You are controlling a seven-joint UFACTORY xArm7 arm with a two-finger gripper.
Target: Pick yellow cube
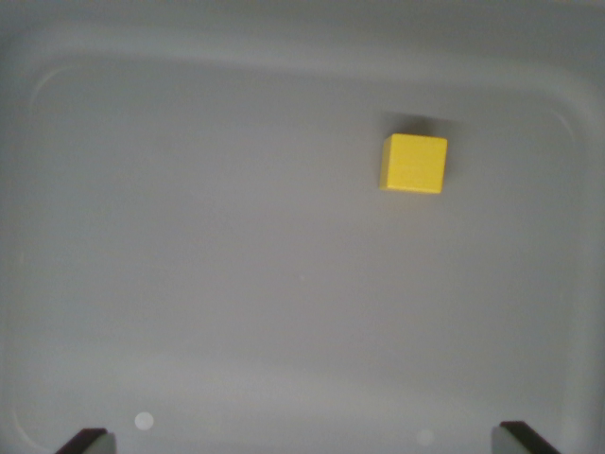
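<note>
Yellow cube (pixel 413 164) at two o'clock on grey tray (pixel 189 284), untouched, well apart from gripper (pixel 302 440). Fingertips (pixel 87 440) at bottom edge, spread wide, holding nothing. Pick not yet started: approach, alignment over cube, descent, closing and lift all outstanding.

Pale grey tray (pixel 189 284) with rounded raised rim, soft even light

A grey tray (pixel 284 331) carries one yellow cube (pixel 414 164).
</note>
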